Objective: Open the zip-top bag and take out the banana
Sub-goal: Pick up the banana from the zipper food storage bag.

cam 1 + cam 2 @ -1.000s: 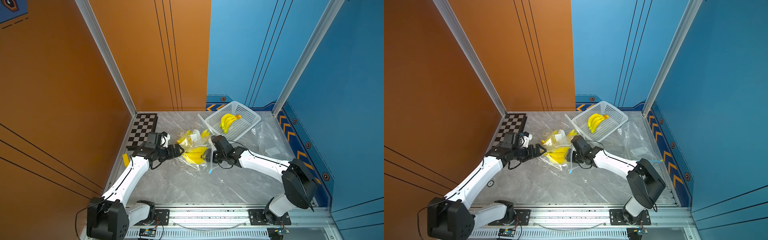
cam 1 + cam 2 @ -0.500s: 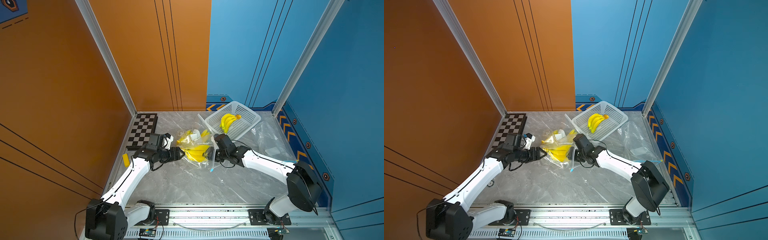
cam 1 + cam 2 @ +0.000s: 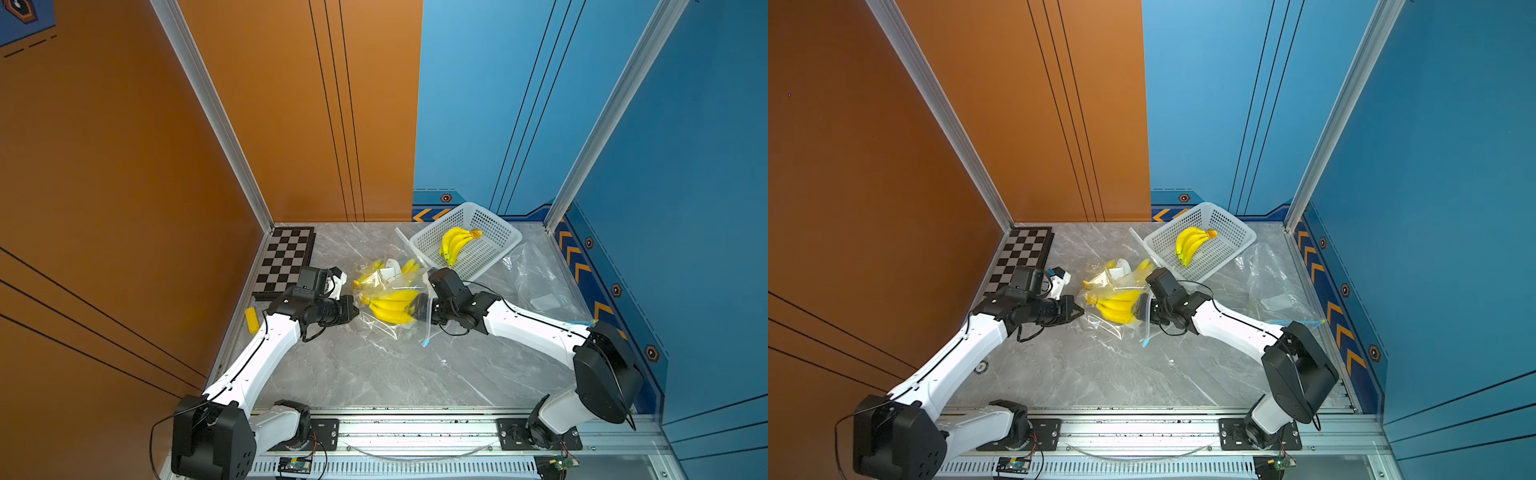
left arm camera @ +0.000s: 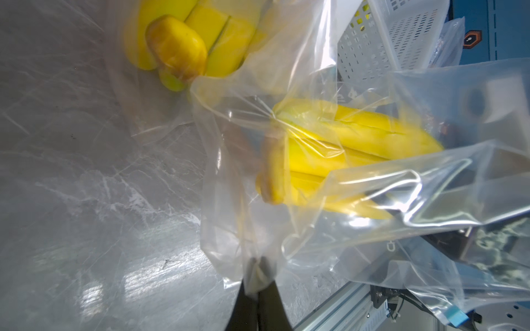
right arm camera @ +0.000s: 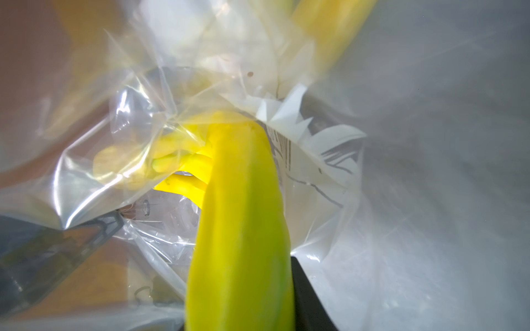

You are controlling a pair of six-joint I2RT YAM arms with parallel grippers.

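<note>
Jaws on the left arm (image 3: 266,345) are pinched fully together on a fold of the clear bag (image 4: 286,246), at the end farthest from the right jaws; the left wrist view shows the film gathered between their tips. Right jaws, on the right arm (image 3: 536,328), stand partly apart and clamp the tip end of the banana bunch (image 3: 390,305). In the right wrist view the bunch runs out from between them into the bag.

The bunch lies between the two pairs of jaws, most of it wrapped in film. Whether it rests on the surface (image 3: 374,374) I cannot tell. A blue zip slider (image 3: 424,344) dangles on a loose strip just below the right jaws, so the opening looks done. The fruit is gripped but not yet out. What remains, by my reading, is to draw the two holds apart until the bunch slides clear.

Both arms reach low and forward, forearms close to level, wrists turned to face each other across the bag.
</note>
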